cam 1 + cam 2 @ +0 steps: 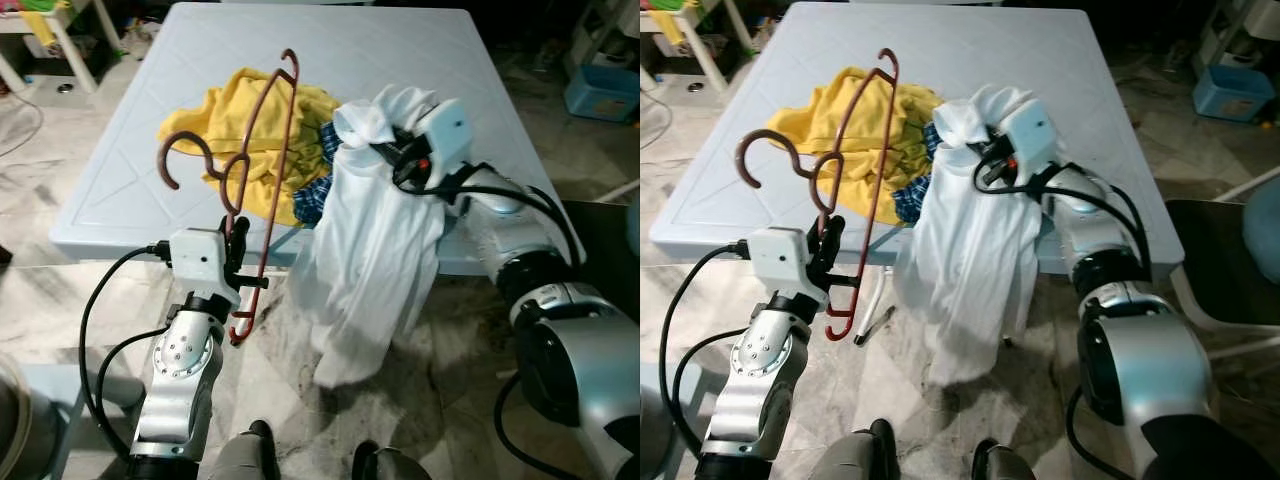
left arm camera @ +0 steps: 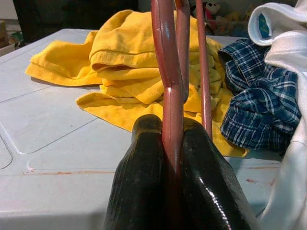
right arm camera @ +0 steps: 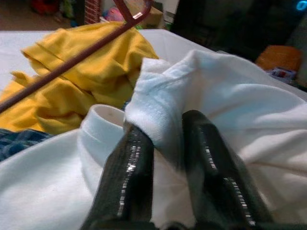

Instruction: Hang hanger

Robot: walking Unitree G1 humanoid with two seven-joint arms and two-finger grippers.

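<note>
A dark red hanger (image 1: 270,170) stands upright in front of the pale blue table (image 1: 120,170), its hook (image 1: 190,150) curling to the left. My left gripper (image 1: 238,240) is shut on the hanger just below the hook, and the fingers (image 2: 144,182) pinch the red bar (image 2: 171,120). My right gripper (image 1: 395,150) is partly open around a white shirt (image 1: 370,260) near its collar. The shirt hangs down past the table's front edge. In the right wrist view the fingers (image 3: 129,177) stand apart around a fold of the white shirt (image 3: 163,105).
A yellow garment (image 1: 250,130) and a blue plaid cloth (image 1: 315,195) lie on the table behind the hanger. A blue bin (image 1: 600,90) sits on the floor at the far right. A dark chair seat (image 1: 1210,250) stands to my right.
</note>
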